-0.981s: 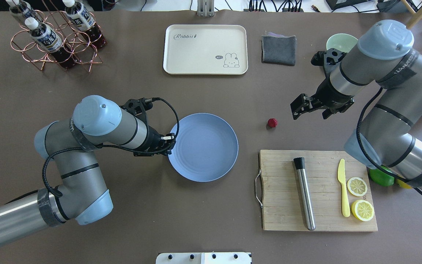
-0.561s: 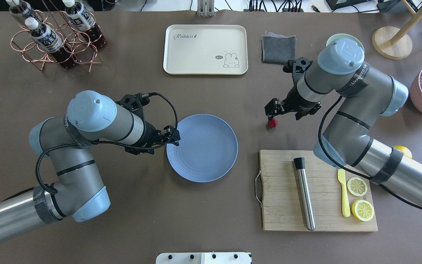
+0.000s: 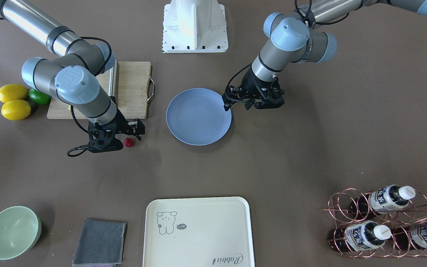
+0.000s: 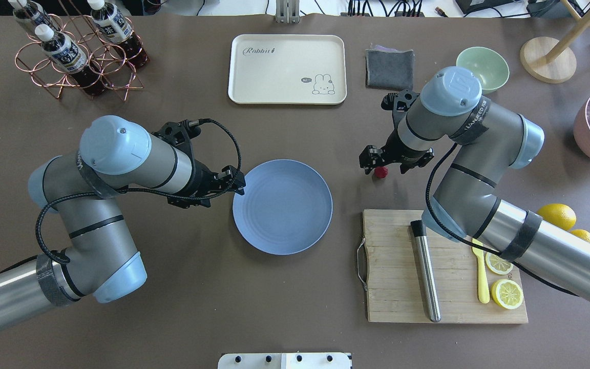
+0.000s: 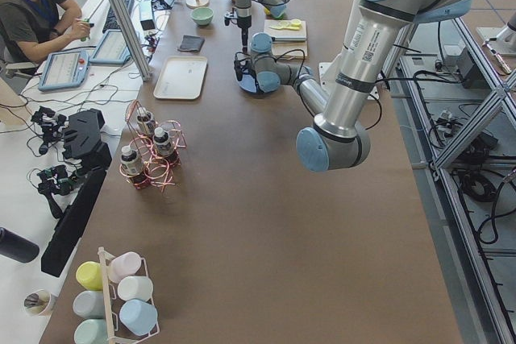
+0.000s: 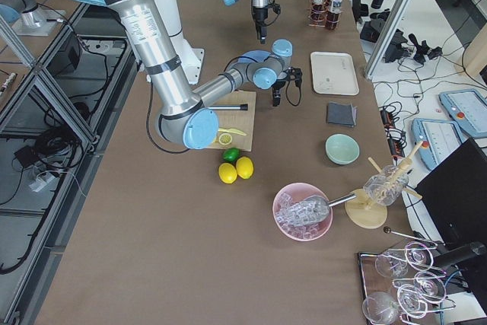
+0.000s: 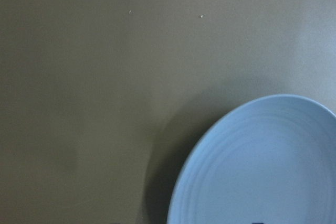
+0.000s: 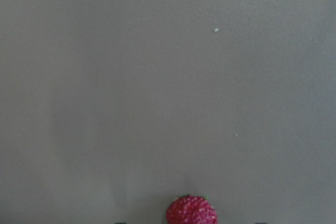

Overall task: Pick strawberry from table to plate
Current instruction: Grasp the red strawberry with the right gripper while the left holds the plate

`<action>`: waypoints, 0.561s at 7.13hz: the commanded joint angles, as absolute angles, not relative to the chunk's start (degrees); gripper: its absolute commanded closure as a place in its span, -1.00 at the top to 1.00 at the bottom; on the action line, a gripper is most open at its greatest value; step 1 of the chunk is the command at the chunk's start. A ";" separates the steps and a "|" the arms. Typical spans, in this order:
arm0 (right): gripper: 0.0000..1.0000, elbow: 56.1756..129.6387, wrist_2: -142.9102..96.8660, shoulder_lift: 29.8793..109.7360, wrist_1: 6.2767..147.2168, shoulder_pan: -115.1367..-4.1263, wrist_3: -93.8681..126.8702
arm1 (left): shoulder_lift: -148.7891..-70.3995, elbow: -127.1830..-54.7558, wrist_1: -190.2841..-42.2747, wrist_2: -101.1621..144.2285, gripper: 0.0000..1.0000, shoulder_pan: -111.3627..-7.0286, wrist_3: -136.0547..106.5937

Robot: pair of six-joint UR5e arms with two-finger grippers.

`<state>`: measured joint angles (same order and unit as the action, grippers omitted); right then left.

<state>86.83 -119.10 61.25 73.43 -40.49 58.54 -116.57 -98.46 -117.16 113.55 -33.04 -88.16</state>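
Observation:
The strawberry (image 4: 380, 172) is a small dark red berry that lies on the brown table (image 4: 295, 287), right of the light blue plate (image 4: 282, 206). My right gripper (image 4: 375, 164) points down right over it, open, and the strawberry (image 8: 191, 211) shows at the bottom middle of the right wrist view. From the front, the strawberry (image 3: 128, 142) sits just beside the right gripper (image 3: 130, 135). My left gripper (image 4: 236, 182) hovers open at the plate's left rim with nothing in it. The plate (image 7: 262, 166) fills the lower right of the left wrist view and is empty.
A wooden cutting board (image 4: 392, 277) with a metal rod, a yellow knife and lemon slices lies near the strawberry. A cream tray (image 4: 287, 69), grey cloth (image 4: 390, 69), green bowl (image 4: 482, 64) and bottle rack (image 4: 75, 51) stand at the far side. A person (image 5: 32, 6) sits beyond the table.
My right arm has swung left and brought its gripper from well right of the strawberry to directly over it. The left gripper has drifted slightly away along the plate's left rim.

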 commanded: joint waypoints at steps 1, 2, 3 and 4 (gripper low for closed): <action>-0.11 86.22 -118.48 61.08 72.60 -40.17 58.88 | -113.57 -101.59 -117.07 113.55 0.71 -33.13 -88.15; -0.99 86.22 -118.56 61.17 72.60 -40.17 58.89 | -113.03 -102.12 -117.07 113.55 0.71 -33.22 -88.15; -1.00 86.31 -118.56 61.17 72.60 -40.17 58.89 | -112.94 -102.13 -117.07 113.55 0.71 -33.22 -88.07; -1.00 86.92 -118.65 60.82 72.60 -40.34 59.41 | -112.77 -102.39 -116.98 113.90 0.71 -34.35 -87.98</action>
